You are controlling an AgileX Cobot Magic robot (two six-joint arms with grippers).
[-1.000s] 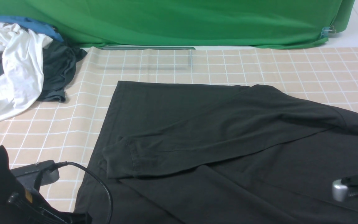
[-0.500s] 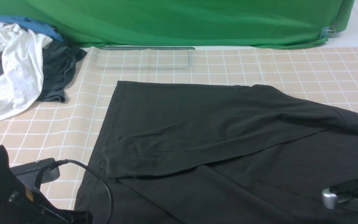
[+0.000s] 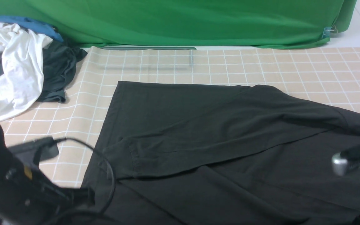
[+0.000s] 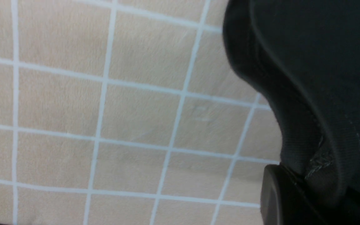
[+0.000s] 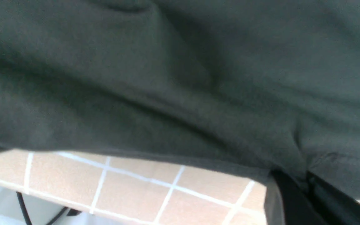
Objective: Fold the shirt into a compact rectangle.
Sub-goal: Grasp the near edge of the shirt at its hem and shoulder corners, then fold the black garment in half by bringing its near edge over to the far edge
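Raised near edges of the large black cotton shirt (image 3: 180, 118) are now coming up with both arms. It lies on the bench under checked beige cloth (image 3: 230, 62); left claw (image 4: 305, 190) and right claw (image 5: 306, 187) each pinch its fabric. I judge the body fold is beginning; next, carry these edges forward evenly. Beyond the shirt's far edge, bare cloth gives room.

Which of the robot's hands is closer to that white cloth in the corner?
The left. The left gripper is on the same side as the white cloth, nearer the camera; the right gripper is across the black shirt.
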